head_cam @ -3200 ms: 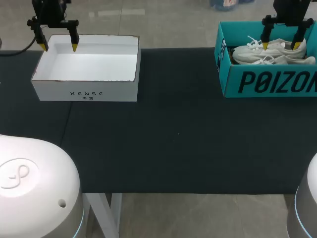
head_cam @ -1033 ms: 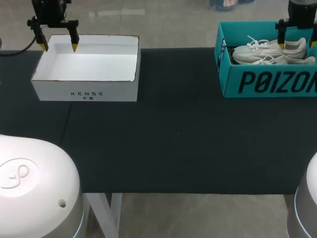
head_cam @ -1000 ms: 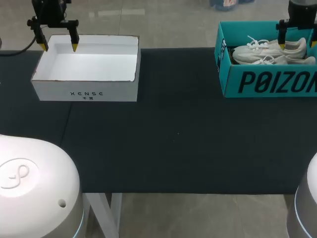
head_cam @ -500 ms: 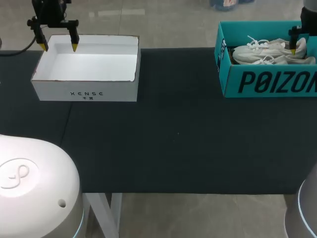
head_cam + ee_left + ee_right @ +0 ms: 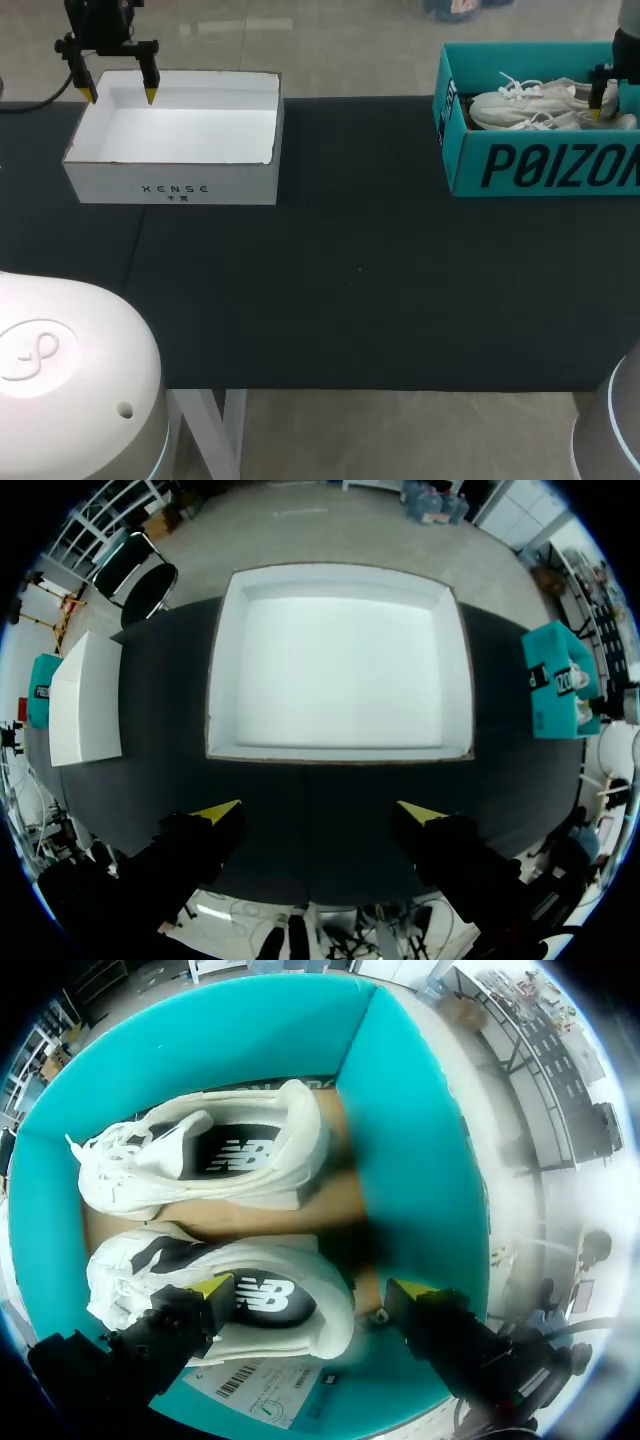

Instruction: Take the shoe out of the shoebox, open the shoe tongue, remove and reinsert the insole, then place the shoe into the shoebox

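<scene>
Right wrist view: two shoes (image 5: 200, 1155) (image 5: 250, 1295), one shoebox (image 5: 420, 1160); left end effector (image 5: 322, 810), right end effector (image 5: 312, 1287) both spread.

Teal shoebox (image 5: 540, 165), worktop's (image 5: 350, 300) far right corner: one white shoe (image 5: 200, 1155) and a second shoe (image 5: 280, 1260) lie side by side across most of its floor. Walls close all four sides, so access is from above. A narrow gap lies between the heels and the end wall. White box (image 5: 175, 135), far left corner, stands well apart.

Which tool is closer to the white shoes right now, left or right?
Right. The right tool hangs open over the teal shoebox, straddling the heel of the nearer of the white shoes. The left tool is across the table, open at the white box's far edge.
</scene>
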You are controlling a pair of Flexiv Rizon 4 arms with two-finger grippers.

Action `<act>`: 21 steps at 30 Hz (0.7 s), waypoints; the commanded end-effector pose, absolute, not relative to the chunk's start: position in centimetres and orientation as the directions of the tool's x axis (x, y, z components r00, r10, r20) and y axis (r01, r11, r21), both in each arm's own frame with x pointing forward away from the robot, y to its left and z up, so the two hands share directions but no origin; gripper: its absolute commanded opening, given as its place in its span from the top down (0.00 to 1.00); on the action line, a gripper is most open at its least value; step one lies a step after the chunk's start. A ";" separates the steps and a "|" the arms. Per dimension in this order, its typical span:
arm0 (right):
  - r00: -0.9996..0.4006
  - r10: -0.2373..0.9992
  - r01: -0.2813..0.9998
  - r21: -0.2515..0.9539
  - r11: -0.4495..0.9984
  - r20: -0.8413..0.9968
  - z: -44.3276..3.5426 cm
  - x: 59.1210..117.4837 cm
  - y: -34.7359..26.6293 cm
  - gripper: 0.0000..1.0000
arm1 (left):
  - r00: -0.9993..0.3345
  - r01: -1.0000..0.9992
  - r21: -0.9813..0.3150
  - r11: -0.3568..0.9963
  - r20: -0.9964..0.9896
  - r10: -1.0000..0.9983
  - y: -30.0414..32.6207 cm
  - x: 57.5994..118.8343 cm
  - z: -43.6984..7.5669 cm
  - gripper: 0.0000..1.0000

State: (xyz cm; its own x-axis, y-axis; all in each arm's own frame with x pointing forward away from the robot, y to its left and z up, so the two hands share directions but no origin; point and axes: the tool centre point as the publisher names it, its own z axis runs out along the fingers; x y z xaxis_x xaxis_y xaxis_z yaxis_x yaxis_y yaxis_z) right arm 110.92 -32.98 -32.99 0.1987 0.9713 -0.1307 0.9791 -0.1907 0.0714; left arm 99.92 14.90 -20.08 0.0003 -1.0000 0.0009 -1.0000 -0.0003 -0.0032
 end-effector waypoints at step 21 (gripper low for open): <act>0.217 0.965 0.975 0.081 -0.207 -0.146 -37.2 110.2 -34.2 0.07 | 0.000 -1.000 -0.002 0.000 0.001 -1.000 14.9 99.9 -20.1 0.00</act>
